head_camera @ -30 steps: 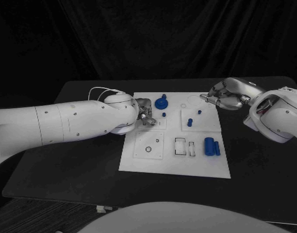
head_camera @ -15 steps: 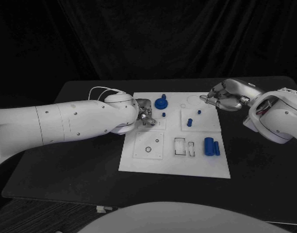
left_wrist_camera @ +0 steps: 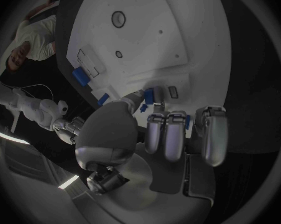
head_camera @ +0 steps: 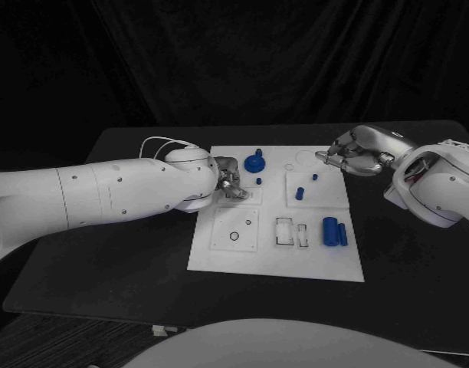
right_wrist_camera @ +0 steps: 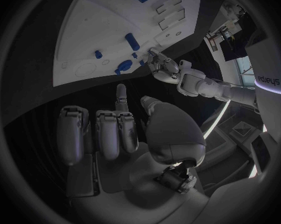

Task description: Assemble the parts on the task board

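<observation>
The white task board [head_camera: 240,257] lies mid-table. Blue parts on it: a round piece [head_camera: 256,162], small pegs [head_camera: 259,182] [head_camera: 314,177] [head_camera: 300,193] and two cylinders [head_camera: 329,231] lying side by side. My left hand [head_camera: 230,181] hovers at the board's left edge with its fingers [left_wrist_camera: 167,134] curled in; its thumb tip reaches close to a small blue peg [left_wrist_camera: 148,95]. My right hand [head_camera: 352,157] is at the board's far right corner, most fingers curled, one finger [right_wrist_camera: 120,97] pointing at the board [right_wrist_camera: 84,30]. I see a small blue part in my left hand and nothing in my right.
The black table [head_camera: 113,253] reaches well past the board on both sides. Empty slots [head_camera: 286,231] and a ring outline [head_camera: 234,235] mark the board's near half. The left hand [right_wrist_camera: 160,64] is seen across the board from the right wrist.
</observation>
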Robot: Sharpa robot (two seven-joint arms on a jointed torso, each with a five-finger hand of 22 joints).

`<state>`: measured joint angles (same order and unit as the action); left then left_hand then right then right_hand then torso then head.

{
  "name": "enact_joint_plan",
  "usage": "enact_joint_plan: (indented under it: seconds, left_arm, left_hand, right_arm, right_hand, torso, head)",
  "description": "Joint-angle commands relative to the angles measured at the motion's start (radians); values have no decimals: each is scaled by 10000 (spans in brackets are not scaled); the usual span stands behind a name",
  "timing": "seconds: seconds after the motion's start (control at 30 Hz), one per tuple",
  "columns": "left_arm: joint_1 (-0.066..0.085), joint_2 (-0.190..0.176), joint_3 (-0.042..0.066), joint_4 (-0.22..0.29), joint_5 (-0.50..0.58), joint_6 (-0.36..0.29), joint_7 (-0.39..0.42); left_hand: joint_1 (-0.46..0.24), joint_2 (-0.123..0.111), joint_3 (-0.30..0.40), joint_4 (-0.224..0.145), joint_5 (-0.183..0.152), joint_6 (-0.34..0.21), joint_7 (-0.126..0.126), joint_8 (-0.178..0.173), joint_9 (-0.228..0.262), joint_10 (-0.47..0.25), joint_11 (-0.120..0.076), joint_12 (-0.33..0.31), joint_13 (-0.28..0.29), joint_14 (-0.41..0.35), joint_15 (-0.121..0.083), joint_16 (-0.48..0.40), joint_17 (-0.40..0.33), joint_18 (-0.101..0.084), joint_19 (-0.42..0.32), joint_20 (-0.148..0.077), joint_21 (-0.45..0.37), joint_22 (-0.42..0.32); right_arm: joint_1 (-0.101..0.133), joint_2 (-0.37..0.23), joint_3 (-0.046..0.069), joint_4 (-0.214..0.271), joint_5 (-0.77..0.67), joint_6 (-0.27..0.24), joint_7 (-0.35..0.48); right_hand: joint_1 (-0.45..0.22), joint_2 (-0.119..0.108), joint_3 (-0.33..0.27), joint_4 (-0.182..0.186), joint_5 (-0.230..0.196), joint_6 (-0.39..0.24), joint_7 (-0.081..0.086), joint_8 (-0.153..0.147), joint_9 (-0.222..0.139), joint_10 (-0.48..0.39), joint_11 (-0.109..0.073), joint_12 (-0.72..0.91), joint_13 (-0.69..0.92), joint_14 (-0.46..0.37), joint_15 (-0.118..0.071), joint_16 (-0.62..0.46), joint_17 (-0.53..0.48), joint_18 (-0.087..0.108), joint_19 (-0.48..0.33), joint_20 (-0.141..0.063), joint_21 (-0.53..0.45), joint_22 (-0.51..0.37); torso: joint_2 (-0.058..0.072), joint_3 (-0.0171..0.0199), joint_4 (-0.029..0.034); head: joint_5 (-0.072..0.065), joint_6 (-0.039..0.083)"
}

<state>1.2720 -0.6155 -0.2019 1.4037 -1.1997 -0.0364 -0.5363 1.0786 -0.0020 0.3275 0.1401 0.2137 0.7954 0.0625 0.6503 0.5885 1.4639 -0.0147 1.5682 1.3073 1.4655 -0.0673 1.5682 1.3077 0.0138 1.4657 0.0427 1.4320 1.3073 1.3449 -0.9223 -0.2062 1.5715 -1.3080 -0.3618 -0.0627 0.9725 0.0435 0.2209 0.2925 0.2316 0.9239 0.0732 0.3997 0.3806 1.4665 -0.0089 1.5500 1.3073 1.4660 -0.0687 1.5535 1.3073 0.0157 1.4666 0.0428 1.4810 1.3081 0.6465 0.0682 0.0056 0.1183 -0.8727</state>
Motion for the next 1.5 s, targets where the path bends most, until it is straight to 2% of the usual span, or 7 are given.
enact_joint_plan:
  seconds: [0.03, 0.33, 0.77, 1.07, 1.23, 1.4, 1.5]
  left_arm:
    - [-163, 74, -104, 28, 172, 621, 25]
    - [-164, 138, -103, -44, 172, 654, 41]
    - [-164, 230, -102, -177, 172, 607, 71]
    - [-165, 279, -102, -265, 171, 611, 60]
    - [-165, 268, -102, -289, 171, 656, -1]
    - [-165, 267, -102, -304, 171, 710, -50]
    - [-165, 271, -102, -311, 171, 744, -56]
  left_hand:
    - [-100, 7, -68, 123, -77, -33, 90, -409, -1191, 1069, 81, 26, 2635, 1053, 70, 26, 2631, 195, 306, 77, -37, 2189]
    - [-160, 82, -374, 444, -399, -169, 216, -819, -1532, 1069, 189, 26, 2635, 1053, 157, 26, 2631, 203, 288, 155, -89, 2177]
    - [-215, 155, -622, 712, -548, -218, 308, -1154, -1770, 1069, 275, 26, 2635, 1053, 233, 26, 2631, 208, 283, 227, -114, 2172]
    - [-397, 133, -974, 1012, -705, -93, 294, -1129, -1728, 1069, 276, 26, 2635, 1053, 245, 26, 2631, 214, 279, 256, -132, 2168]
    - [-344, 185, -1290, 1174, -757, 24, 168, -592, -1169, 1069, 172, 26, 2635, 1053, 167, 26, 2631, 213, 291, 198, -122, 2173]
    - [-172, 269, -1719, 1345, -792, -425, 51, 390, 111, 1069, 70, 26, 2635, 1053, 69, 26, 2631, 209, 305, 106, -113, 2177]
    - [-142, 307, -1811, 1385, -807, -535, 24, 623, 435, 1069, 56, 26, 2635, 1053, 47, 26, 2631, 207, 307, 95, -112, 2178]
  right_arm:
    - [-26, -4, 7, 3, -15, 67, -137]
    - [-31, -6, 7, -5, -15, 127, -142]
    - [-36, -9, 7, -13, -15, 217, -147]
    - [-45, -6, 7, -18, -15, 271, -152]
    - [-52, -15, 7, -18, -15, 289, -155]
    - [-63, -16, 7, -18, -15, 301, -160]
    - [-71, -14, 7, -19, -15, 311, -164]
  right_hand:
    - [64, 41, 45, 0, -38, -60, -25, 69, 9, 751, 43, -46, 2129, 908, 42, -65, 2119, 108, 486, 54, -49, 2275]
    - [62, 40, 46, -1, -41, -66, -26, 73, 13, 742, 42, -56, 2112, 908, 41, -67, 2115, 109, 484, 52, -52, 2274]
    - [62, 40, 46, -1, -41, -66, -26, 73, 13, 742, 42, -56, 2112, 908, 41, -67, 2115, 109, 484, 52, -52, 2274]
    - [59, 46, 49, -1, -43, -70, -27, 77, 17, 739, 40, -60, 2106, 904, 39, -73, 2101, 112, 479, 51, -62, 2271]
    - [59, 46, 49, -1, -43, -70, -27, 77, 17, 739, 40, -60, 2106, 904, 39, -73, 2101, 112, 479, 51, -62, 2271]
    - [51, 46, 48, 0, -58, -75, -28, 82, 21, 738, 39, -63, 2101, 903, 37, -76, 2096, 111, 480, 49, -61, 2271]
    - [51, 46, 48, 0, -58, -75, -28, 82, 21, 738, 39, -63, 2101, 903, 37, -76, 2096, 111, 480, 49, -61, 2271]
  torso:
    - [0, 3, 2]
    - [2, -3, -1]
    - [-5, 2, -4]
    - [3, -2, -1]
    - [4, -2, 3]
    - [0, -2, 4]
    - [-1, -2, 6]
  head:
    - [1, 1]
    - [-12, 1]
    - [-5, 1]
    - [-6, 1]
    - [-9, 1]
    - [-3, 1]
    - [-3, 1]
